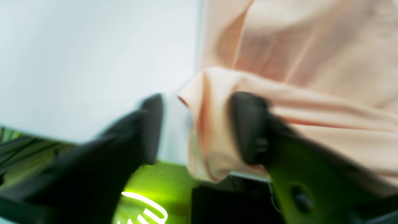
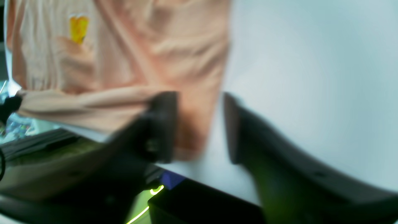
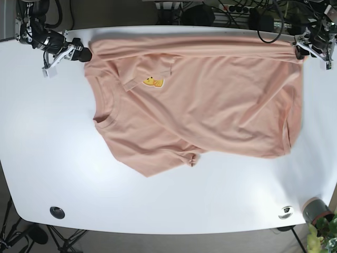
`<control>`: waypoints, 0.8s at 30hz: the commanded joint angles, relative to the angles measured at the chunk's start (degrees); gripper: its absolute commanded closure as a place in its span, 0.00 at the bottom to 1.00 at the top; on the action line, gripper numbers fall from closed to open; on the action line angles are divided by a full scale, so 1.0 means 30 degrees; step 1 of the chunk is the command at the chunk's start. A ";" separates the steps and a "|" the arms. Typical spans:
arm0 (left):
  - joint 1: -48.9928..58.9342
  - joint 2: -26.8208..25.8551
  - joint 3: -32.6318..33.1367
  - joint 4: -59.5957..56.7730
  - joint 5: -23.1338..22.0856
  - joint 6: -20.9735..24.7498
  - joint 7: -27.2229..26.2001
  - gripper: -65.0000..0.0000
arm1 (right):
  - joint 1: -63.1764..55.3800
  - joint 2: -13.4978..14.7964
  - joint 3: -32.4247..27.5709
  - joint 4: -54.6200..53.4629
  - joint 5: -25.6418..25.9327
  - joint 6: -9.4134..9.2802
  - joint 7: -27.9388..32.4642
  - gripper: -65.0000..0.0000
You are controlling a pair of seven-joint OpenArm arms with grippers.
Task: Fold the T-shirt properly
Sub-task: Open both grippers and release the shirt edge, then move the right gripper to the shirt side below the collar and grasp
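Note:
A peach T-shirt (image 3: 210,100) lies spread on the white table (image 3: 52,158), collar to the left, with a yellow print (image 3: 152,81) on the chest. Its far edge is folded over into a long strip. My left gripper (image 3: 308,50) is at the strip's right end. In the left wrist view it (image 1: 200,127) stands open, with a bunched shirt corner (image 1: 211,124) between the fingers, against the right one. My right gripper (image 3: 79,52) is at the strip's left end. It (image 2: 199,127) is open too, with the shirt edge (image 2: 189,124) in the gap.
Cables and dark equipment crowd the far table edge (image 3: 210,10). A black round fitting (image 3: 57,212) and a silver one (image 3: 286,212) sit near the front edge. A potted plant (image 3: 318,213) stands off the front right corner.

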 commanded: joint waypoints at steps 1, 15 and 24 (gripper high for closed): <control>-0.0029 -0.0435 -0.0160 0.0373 -0.0215 0.0105 -0.0413 0.42 | 0.0041 0.0194 0.0390 0.0980 0.0436 0.0127 0.0247 0.30; 0.0616 -0.0494 0.0133 0.3040 -0.3262 0.0105 -0.0383 0.42 | 0.3323 -0.1066 0.0361 0.1507 -0.0297 0.0127 0.0159 0.00; 0.0586 -0.0465 0.0074 0.4681 -0.5665 0.0105 -0.0383 0.43 | 0.8597 -0.1213 -0.1954 -0.2390 -0.2876 0.0127 0.0130 0.00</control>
